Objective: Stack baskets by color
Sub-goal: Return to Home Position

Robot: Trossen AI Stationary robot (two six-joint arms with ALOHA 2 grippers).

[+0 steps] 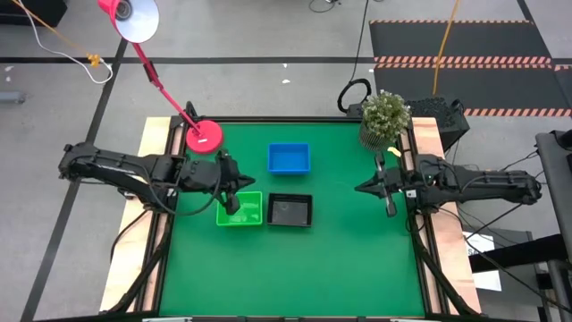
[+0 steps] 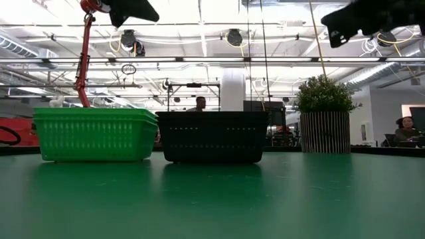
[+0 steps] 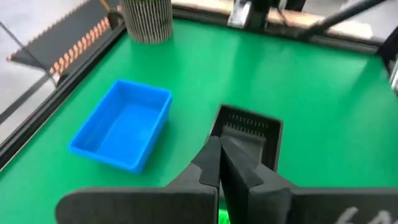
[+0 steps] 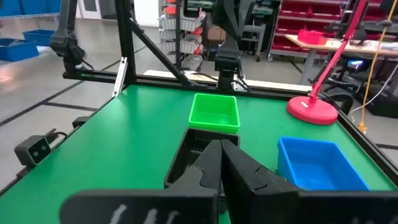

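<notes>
On the table (image 1: 357, 259) the green stack (image 1: 239, 211), blue stack (image 1: 289, 158) and black stack (image 1: 290, 210) look done; the left gripper (image 3: 217, 146) and right gripper (image 4: 219, 148) are pressed together.

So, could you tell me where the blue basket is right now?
In the high view the blue basket sits centrally, right of the pink lamp base and above the black basket in the picture, touching neither.

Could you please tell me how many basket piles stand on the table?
3: green pile below the left gripper, black pile beside it, blue pile apart; right gripper waits near the plant. Nested baskets may be hidden.
</notes>
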